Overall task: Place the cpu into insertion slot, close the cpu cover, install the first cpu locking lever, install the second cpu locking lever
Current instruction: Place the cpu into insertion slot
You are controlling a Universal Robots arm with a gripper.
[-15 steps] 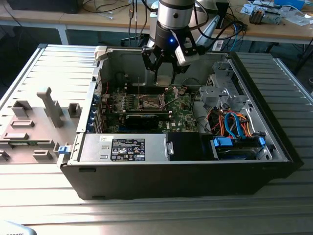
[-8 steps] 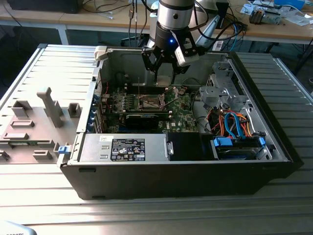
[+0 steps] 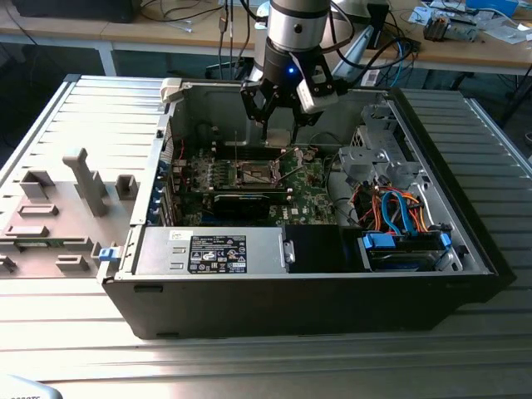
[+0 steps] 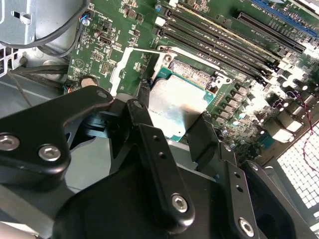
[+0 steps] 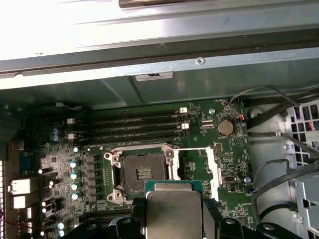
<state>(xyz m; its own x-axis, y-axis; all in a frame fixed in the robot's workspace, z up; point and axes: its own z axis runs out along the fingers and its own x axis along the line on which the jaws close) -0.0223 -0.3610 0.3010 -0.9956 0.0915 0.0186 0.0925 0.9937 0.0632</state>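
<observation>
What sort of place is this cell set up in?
Probably a robotics lab or workshop: an open computer case lies on a ribbed metal table, a cable-strewn workbench stands behind, and the gripper holds the cpu over the motherboard.

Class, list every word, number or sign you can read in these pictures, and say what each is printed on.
On the silver power-supply box, the black label: white print, too small to read.
On the grey case wall, the white sticker: too blurred to read.
On the silvery-grey square cpu: faint marks, unreadable.
On the green motherboard: white lettering, too small to read.
Nothing can be quoted.
</observation>
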